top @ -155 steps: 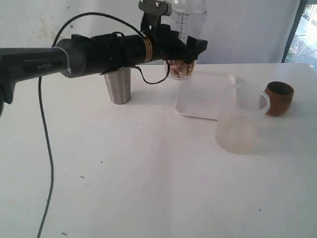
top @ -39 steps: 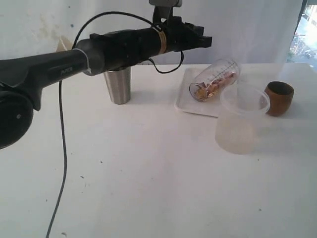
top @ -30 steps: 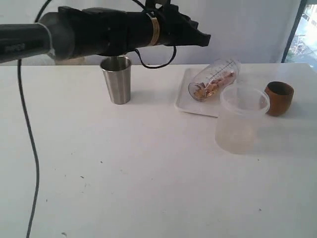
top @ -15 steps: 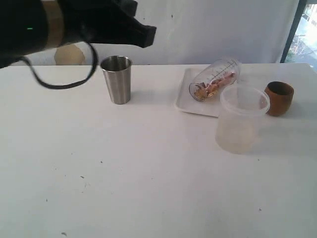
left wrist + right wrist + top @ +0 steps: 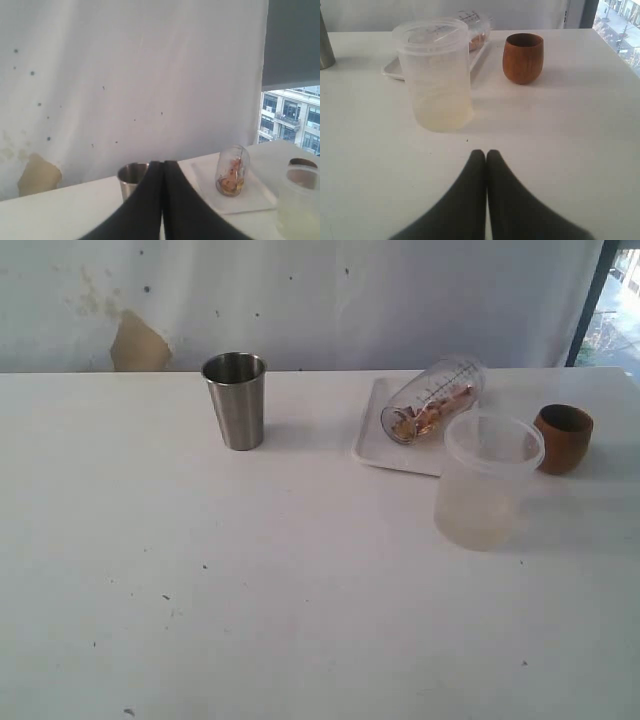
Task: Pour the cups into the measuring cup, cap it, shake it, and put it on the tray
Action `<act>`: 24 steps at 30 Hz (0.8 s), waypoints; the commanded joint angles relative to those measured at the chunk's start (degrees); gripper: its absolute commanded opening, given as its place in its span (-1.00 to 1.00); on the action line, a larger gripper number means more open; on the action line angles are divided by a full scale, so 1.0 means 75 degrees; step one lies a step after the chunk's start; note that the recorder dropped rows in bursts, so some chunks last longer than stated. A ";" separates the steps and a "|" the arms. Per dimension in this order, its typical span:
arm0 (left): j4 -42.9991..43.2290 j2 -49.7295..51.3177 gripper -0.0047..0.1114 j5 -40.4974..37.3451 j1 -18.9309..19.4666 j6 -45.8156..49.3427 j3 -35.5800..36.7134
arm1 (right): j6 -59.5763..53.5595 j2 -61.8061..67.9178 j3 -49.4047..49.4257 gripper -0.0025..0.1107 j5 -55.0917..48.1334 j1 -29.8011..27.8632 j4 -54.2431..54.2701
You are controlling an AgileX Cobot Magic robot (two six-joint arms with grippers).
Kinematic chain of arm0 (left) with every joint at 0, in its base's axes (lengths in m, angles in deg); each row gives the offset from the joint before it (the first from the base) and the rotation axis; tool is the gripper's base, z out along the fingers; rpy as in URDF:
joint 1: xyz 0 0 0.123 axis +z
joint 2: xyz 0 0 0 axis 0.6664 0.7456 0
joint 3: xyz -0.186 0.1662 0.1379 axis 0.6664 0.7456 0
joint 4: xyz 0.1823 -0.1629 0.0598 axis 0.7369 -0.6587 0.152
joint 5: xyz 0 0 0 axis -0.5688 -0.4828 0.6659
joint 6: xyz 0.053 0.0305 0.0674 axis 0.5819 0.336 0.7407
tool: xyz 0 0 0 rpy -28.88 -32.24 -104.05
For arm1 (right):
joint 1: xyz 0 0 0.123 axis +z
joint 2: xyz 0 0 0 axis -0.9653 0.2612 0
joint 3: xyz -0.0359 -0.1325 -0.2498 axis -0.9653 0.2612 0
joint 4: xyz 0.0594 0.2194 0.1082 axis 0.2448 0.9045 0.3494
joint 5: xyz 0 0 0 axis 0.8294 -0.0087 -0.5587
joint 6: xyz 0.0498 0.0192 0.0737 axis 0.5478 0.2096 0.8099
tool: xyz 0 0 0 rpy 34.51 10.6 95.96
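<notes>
- Left end effector (image 5: pixel 162 167): fingers pressed together, holding nothing.
- Right end effector (image 5: pixel 486 155): fingers together, holding nothing.
- Measuring cup (image 5: pixel 432 400): lying on its side on the tray (image 5: pixel 375 447), brown pieces inside, ahead of both end effectors.
- Steel cup (image 5: pixel 235 400): upright on the worktop (image 5: pixel 300 590), well beyond the left end effector's tips.
- Plastic container (image 5: pixel 487 480) and wooden cup (image 5: pixel 563 438): upright, ahead of the right end effector.

Exterior view looks down across the table (image 5: pixel 300 620) toward the wall (image 5: pixel 400 300); left wrist view faces that wall from farther back, right wrist view sits low and close; all show the tray (image 5: pixel 385 450)
</notes>
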State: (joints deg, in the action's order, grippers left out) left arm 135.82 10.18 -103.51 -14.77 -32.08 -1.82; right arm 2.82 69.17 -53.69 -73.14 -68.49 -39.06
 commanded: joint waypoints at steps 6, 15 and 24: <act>-0.0033 -0.0664 -0.92 0.0301 -0.0050 -0.0663 0.1111 | 0.0016 -0.0023 0.0019 -0.96 0.0068 -0.0015 -0.0043; -0.0033 -0.0664 -0.92 0.0351 -0.0050 -0.0663 0.1111 | 0.0016 -0.0023 0.0019 -0.96 0.0068 -0.0015 -0.0043; -0.0082 -0.0676 -0.92 0.0488 0.0002 -0.0663 0.1290 | 0.0016 -0.0023 0.0019 -0.96 0.0068 -0.0015 -0.0043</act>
State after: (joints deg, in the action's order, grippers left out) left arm 135.50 5.53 -100.50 -14.77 -36.73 7.06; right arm 2.82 69.17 -53.69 -73.14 -68.49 -39.06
